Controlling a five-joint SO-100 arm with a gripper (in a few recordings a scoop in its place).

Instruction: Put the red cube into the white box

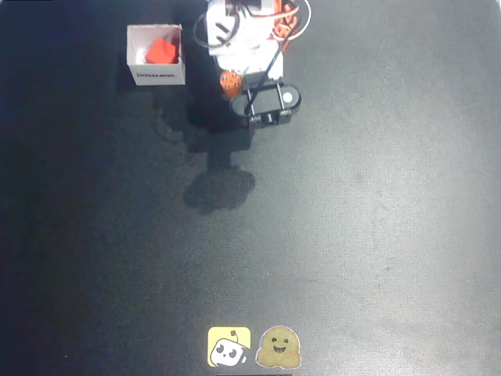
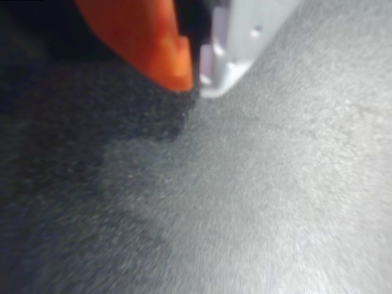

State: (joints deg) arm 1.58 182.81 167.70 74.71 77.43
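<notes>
The white box (image 1: 156,55) stands at the top left of the overhead view, open side up, with dark print on its near wall. Inside it lies the red cube (image 1: 162,52). The arm (image 1: 250,47) is folded up at the top middle, to the right of the box and apart from it. In the wrist view my gripper (image 2: 197,86) sits at the top of the picture, close above the dark mat. Its orange finger (image 2: 153,37) and white finger (image 2: 236,43) meet at the tips with nothing between them.
A dark mat (image 1: 352,219) covers the whole table. Two stickers, a yellow one (image 1: 228,346) and a tan smiling one (image 1: 279,348), lie at the bottom edge. The arm's shadow (image 1: 219,188) falls on the mat below it.
</notes>
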